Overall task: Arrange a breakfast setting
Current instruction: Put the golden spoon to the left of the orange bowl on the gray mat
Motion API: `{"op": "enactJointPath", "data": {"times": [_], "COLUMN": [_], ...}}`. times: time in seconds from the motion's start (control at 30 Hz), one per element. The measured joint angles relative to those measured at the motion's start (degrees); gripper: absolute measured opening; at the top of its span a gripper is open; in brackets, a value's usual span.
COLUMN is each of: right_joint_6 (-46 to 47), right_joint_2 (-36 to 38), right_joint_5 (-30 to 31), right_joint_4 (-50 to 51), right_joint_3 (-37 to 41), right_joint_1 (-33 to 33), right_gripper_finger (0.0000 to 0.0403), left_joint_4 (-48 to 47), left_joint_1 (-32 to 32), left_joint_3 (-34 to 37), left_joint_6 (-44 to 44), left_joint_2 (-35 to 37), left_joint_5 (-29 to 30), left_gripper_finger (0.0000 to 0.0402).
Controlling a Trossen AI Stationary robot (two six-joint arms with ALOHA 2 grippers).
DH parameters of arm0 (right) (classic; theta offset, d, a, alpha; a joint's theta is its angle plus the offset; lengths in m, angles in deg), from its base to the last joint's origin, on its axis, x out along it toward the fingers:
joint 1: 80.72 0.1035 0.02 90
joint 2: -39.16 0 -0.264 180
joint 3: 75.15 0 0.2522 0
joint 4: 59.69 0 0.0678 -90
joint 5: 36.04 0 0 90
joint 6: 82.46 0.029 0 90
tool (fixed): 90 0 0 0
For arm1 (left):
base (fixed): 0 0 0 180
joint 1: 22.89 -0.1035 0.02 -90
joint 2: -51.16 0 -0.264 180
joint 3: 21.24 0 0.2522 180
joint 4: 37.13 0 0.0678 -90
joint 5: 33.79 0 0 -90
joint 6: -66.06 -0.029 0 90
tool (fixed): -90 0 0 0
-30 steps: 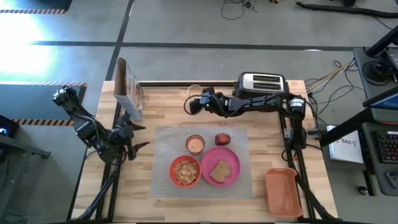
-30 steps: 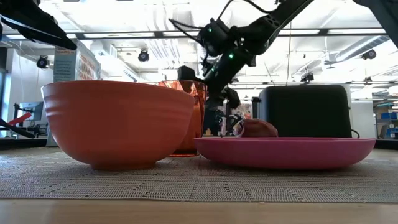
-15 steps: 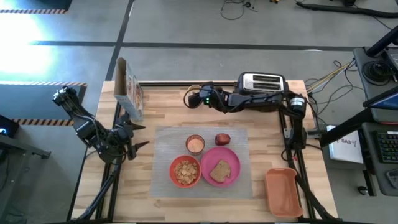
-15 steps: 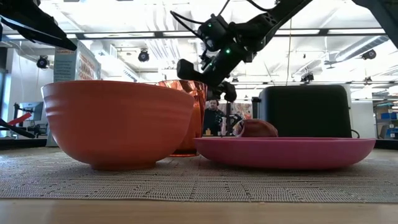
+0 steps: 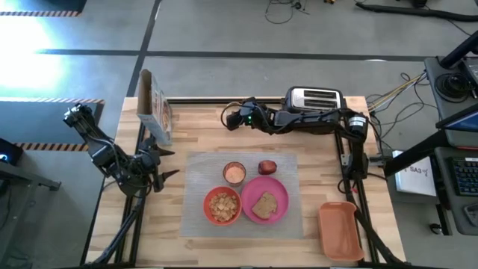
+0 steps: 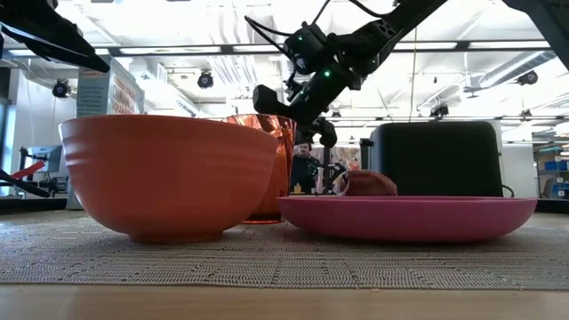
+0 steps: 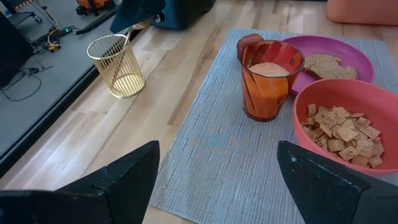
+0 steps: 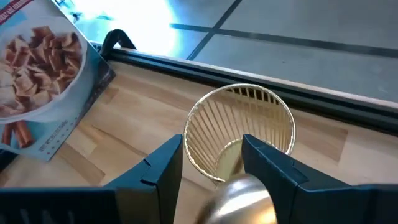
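Right tool (image 5: 228,119) held above the far edge of the surface (image 5: 187,246), left of the toaster (image 5: 314,98), directly over a gold wire holder (image 8: 239,134). Fingers of that tool closed in on either side of the gold spoon (image 8: 244,198), spoon bowl seen between them in the right wrist view; not yet clamped on it. Left tool (image 5: 166,166) parked at the left edge of the grey mat (image 5: 194,194), near the cereal box (image 5: 153,108), fingers wide apart and holding nothing. On the mat: pink plate (image 5: 278,211) at near right, carrying the toast slice (image 5: 264,205); red-orange bowl (image 5: 222,206) just left of the plate, touching or nearly touching it, filled with cereal squares. Clear cup (image 5: 234,172) upright on the far side of the bowl, orange contents inside. Red apple (image 5: 267,167) right of the cup, on the far side of the plate, on the mat. Orange tray (image 5: 338,228) at the near right corner of the surface, off the mat, well apart from the plate.
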Motion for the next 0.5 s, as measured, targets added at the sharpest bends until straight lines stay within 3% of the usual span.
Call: {"op": "enactJointPath", "data": {"times": [0.5], "right_joint_6": [-5.6], "right_joint_2": [0.2], "right_joint_5": [-1.4], "right_joint_4": [6.4], "right_joint_3": [-2.8], "right_joint_1": [3.7], "right_gripper_finger": [0.0208], "left_joint_4": [0.0], "left_joint_1": [0.0], "left_joint_3": [0.0], "left_joint_6": [0.9], "left_joint_2": [0.0], "left_joint_5": [-0.1], "left_gripper_finger": [0.0307]}}
